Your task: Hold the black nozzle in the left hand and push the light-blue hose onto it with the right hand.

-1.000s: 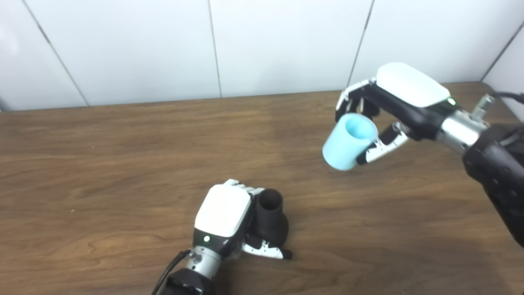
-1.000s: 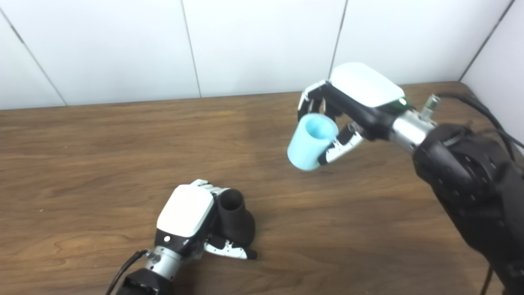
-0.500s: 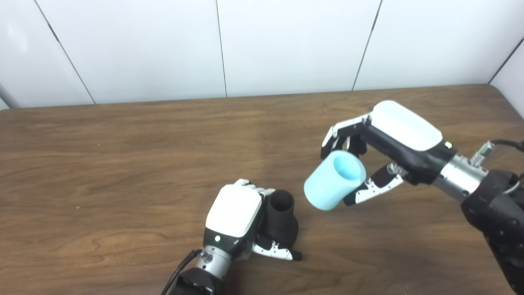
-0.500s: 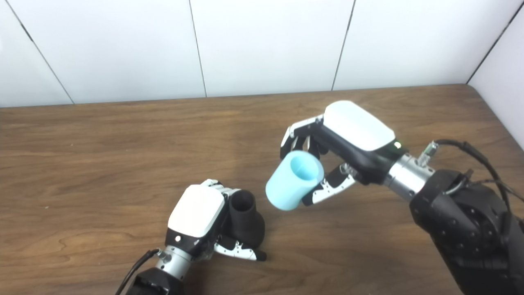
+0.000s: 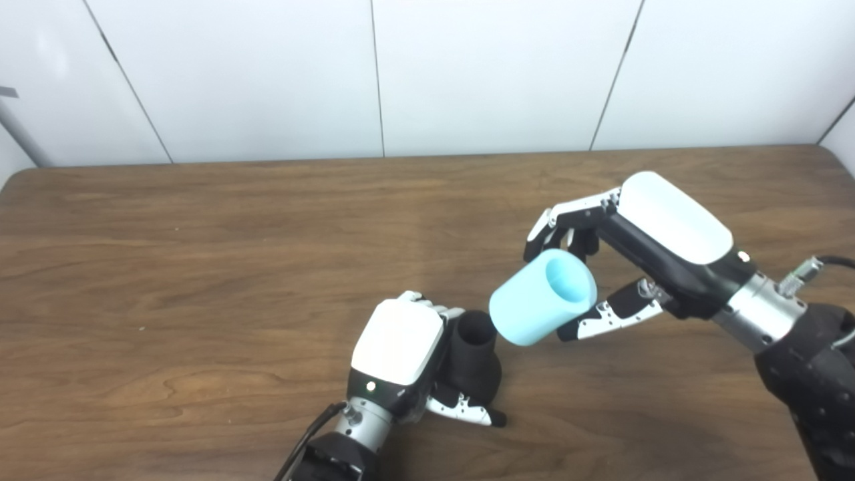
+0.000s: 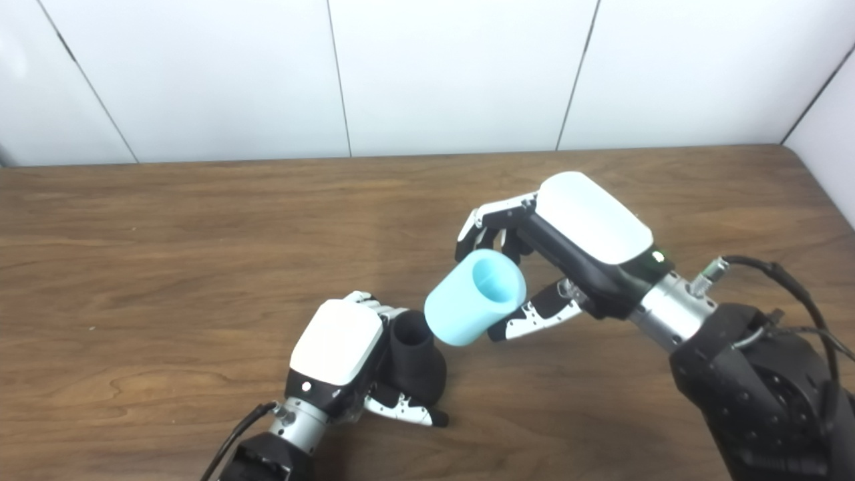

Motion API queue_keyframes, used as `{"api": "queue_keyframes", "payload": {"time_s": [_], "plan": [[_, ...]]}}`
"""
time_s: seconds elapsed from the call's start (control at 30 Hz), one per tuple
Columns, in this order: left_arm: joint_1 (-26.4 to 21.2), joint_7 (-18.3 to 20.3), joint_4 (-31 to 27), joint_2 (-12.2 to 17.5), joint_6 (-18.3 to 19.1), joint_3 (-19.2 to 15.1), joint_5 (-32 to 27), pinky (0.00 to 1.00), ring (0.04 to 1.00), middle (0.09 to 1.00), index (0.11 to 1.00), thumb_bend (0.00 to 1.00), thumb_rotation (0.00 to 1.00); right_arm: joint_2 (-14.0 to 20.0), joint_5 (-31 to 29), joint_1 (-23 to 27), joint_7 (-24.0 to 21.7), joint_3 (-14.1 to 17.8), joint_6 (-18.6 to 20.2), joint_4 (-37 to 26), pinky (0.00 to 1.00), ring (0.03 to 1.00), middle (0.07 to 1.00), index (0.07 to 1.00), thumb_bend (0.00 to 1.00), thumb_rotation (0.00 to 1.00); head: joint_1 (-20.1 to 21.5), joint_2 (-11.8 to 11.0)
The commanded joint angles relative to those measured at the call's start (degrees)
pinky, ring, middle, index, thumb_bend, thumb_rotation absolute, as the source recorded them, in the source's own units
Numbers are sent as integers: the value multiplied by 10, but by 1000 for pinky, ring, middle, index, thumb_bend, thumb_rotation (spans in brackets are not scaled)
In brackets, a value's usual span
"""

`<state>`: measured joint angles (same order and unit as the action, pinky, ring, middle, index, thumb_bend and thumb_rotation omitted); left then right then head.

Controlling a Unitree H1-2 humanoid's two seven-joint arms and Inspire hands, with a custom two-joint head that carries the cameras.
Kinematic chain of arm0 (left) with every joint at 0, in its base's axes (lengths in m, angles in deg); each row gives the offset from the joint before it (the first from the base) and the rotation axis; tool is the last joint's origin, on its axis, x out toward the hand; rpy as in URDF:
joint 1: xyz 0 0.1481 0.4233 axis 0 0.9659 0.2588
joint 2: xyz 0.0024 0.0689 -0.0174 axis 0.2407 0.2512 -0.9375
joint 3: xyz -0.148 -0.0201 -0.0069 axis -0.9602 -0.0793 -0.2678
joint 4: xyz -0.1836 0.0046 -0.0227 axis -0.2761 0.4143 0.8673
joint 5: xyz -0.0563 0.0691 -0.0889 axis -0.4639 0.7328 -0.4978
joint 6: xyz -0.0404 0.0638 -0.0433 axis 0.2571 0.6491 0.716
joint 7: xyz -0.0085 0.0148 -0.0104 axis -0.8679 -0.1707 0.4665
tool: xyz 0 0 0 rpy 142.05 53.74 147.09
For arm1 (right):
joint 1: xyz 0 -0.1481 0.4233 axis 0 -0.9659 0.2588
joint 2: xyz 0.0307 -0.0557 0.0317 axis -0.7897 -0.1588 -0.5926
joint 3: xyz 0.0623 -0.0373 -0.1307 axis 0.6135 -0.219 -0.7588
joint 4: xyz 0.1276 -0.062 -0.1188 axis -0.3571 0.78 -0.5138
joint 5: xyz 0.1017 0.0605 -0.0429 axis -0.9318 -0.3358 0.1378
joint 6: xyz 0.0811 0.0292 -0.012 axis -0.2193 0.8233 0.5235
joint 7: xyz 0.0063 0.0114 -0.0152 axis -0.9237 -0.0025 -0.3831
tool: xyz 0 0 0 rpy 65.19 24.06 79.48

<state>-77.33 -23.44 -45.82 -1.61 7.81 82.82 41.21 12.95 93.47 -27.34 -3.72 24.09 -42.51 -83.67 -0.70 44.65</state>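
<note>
The black nozzle (image 5: 475, 357) stands on the wooden table (image 5: 200, 267) near the front, its open narrow end pointing up. My left hand (image 5: 401, 351) is shut on it from the left side, thumb under its flared base. The light-blue hose (image 5: 541, 306), a short wide tube, hangs tilted in the air just right of and above the nozzle's mouth, its lower end almost touching it. My right hand (image 5: 624, 257) is shut on the hose, fingers over its upper end and thumb below. The same hose (image 6: 475, 298) and nozzle (image 6: 415, 357) show in the right eye view.
White wall panels (image 5: 467, 67) run along the table's far edge. The right forearm (image 5: 801, 347) crosses the right front part of the table. A black cable (image 5: 314, 434) leaves the left wrist at the bottom edge.
My right hand has carried the hose down and leftward from the far right until it sits just beside the nozzle's mouth. The camera has also shifted. The left hand stays shut on the nozzle.
</note>
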Motion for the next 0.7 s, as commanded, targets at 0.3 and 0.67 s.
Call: {"api": "queue_keyframes", "payload": {"time_s": [0.3, 0.67], "plan": [[1, 4, 21, -4, 8, 11, 19, 744, 574, 471, 493, 526, 0, -19, -20, 9, 24, 17, -19, -9, 283, 354, 470, 555, 508, 0, -8, -1], [3, -4, 22, -4, 9, 13, 19, 739, 573, 483, 488, 525, 0, -29, 6, -1, 10, 2, -8, -11, 333, 376, 481, 542, 512, 0, -11, 1]]}}
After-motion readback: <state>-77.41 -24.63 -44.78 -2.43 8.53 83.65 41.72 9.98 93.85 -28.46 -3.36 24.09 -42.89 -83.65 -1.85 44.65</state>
